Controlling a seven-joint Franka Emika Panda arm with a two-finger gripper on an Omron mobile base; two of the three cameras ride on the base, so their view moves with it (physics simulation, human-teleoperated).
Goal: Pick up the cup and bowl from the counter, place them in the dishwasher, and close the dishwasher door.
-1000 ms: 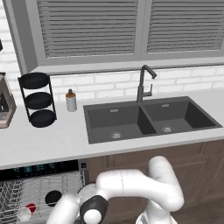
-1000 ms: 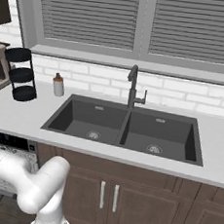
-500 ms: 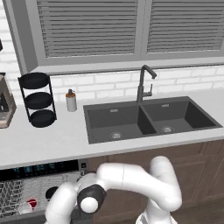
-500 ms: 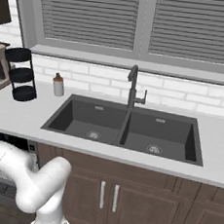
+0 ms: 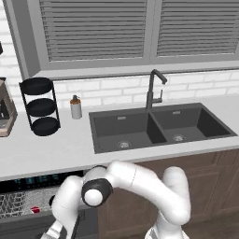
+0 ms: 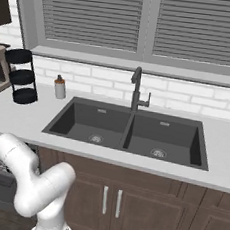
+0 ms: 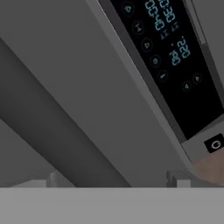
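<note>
Arm risen, swinging dishwasher door [image 7: 87,109] up, tool spread wide, cup [image 5: 35,209] in rack, sink [image 5: 158,126], soap bottle [image 5: 75,107] behind.

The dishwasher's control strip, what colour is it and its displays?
Black control strip with pale bluish displays, clearest in the hand view.

Dark grey dishwasher door [image 7: 87,100], bluish displays [image 7: 168,30]

A black double sink [image 5: 158,128] is sitting below a dark faucet [image 5: 153,88]. A grey soap bottle [image 5: 75,108] is standing between the sink and a black three-tier stand [image 5: 39,106]. Blinds [image 5: 98,28] are covering the window.
</note>
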